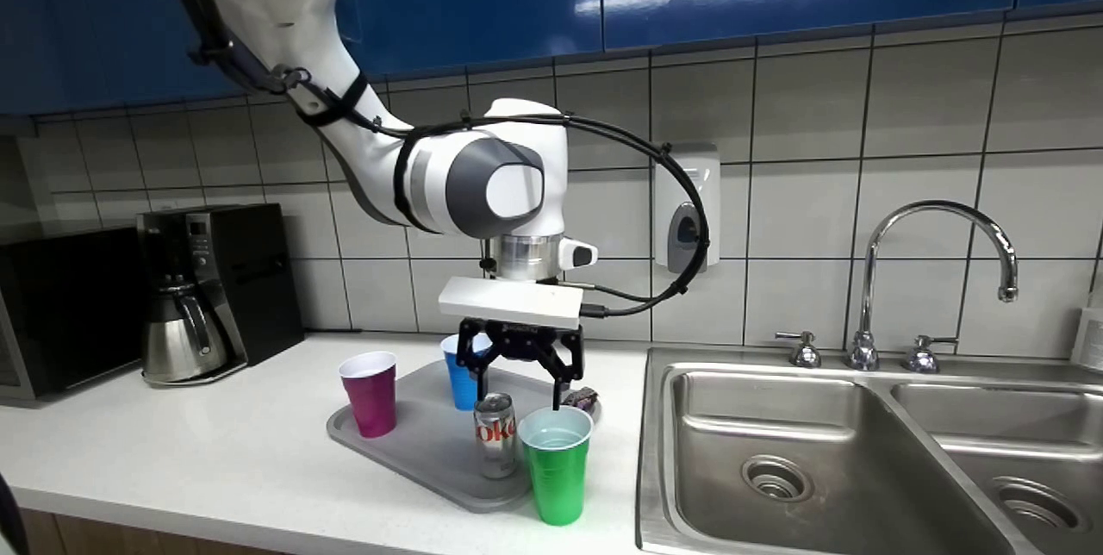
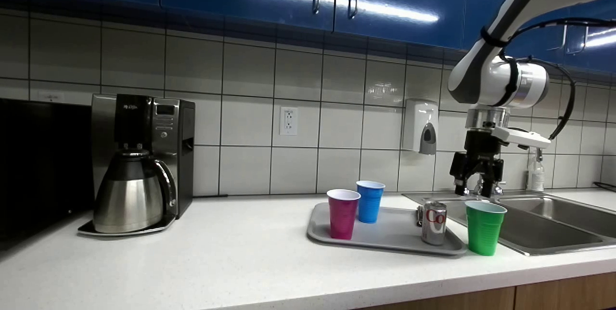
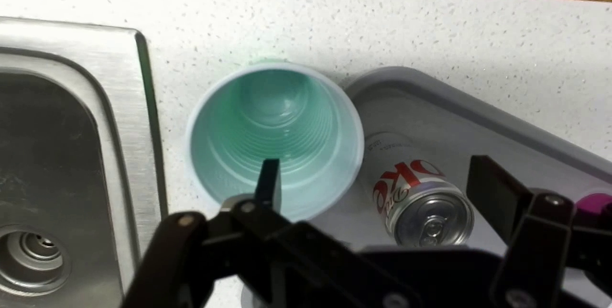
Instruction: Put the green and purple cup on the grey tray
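Lettering on a can (image 1: 496,439) reads "Co" and "oke" across the exterior views and, upside down in the wrist view, "Diet" and "oke"; on a coffee maker (image 2: 166,148), it is too small to read.

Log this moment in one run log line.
gripper open, holding nothing | purple cup on grey tray | green cup on counter beside tray | task unfinished

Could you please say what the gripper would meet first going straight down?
Probably the green cup, its mouth behind one fingertip in the wrist view; depth is unclear, so perhaps the silver can.
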Available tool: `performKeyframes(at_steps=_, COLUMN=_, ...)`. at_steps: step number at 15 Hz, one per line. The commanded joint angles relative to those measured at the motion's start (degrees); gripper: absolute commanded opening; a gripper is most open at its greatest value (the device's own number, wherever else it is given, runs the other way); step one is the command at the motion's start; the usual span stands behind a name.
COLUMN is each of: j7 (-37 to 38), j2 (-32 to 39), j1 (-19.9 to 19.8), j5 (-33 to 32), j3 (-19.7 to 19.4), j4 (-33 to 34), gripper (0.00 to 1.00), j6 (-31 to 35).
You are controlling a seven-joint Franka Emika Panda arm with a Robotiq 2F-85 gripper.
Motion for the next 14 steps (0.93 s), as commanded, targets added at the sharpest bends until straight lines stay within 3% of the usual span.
performKeyframes(at_steps=1, j7=-2.27, j2=-2.18, j1=-1.39, j5=-1.89, j3=0.28, j4=-1.59, gripper=1.0, j6=-1.06)
performKeyframes(at_steps=14, j7=-3.15, j2=-0.92, j1=-1.28, j5=-5.78, j3=0.5, j4=-6.16, gripper=1.0, j6=7.87)
